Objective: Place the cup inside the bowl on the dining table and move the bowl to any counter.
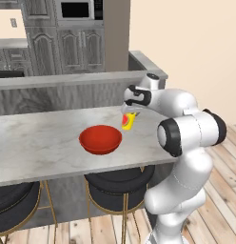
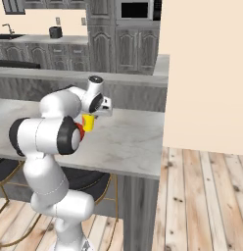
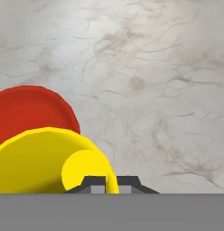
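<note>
You've got the yellow cup [image 1: 128, 121] lifted clear of the marble dining table [image 1: 39, 143], hanging just to the right of the red bowl [image 1: 100, 139], which makes sense if the drop into it comes next. The gripper [image 1: 131, 113] is clamped on the cup's rim. In the hand view the fingertips [image 3: 95, 183] sit nearly together, pinching the cup wall.
</note>
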Tool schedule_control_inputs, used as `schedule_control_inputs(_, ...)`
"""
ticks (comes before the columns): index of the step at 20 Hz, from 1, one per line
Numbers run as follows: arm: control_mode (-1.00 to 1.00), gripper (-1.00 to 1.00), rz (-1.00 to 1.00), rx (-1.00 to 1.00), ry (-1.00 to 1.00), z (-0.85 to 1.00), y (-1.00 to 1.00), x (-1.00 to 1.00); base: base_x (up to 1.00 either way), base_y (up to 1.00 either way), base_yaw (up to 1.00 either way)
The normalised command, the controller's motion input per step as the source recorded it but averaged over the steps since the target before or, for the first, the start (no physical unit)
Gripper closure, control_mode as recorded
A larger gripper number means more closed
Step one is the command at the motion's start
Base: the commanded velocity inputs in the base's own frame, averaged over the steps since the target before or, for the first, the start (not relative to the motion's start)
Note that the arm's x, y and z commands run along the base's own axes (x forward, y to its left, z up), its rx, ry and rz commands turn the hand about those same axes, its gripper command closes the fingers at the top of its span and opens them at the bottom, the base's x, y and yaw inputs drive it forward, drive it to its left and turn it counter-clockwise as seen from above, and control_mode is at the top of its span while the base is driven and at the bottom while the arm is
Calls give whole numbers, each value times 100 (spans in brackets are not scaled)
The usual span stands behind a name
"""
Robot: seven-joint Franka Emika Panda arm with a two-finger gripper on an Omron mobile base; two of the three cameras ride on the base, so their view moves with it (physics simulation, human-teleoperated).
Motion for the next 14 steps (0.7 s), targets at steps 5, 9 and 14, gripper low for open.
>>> schedule_control_inputs(5, -100, 100, 4, -7, 0, 41, 1, -21, 0, 0, 0)
schedule_control_inputs(9, -100, 100, 0, -9, 0, 38, 8, -10, 0, 0, 0)
schedule_control_inputs(14, -100, 100, 0, -7, 0, 22, 19, -4, 0, 0, 0)
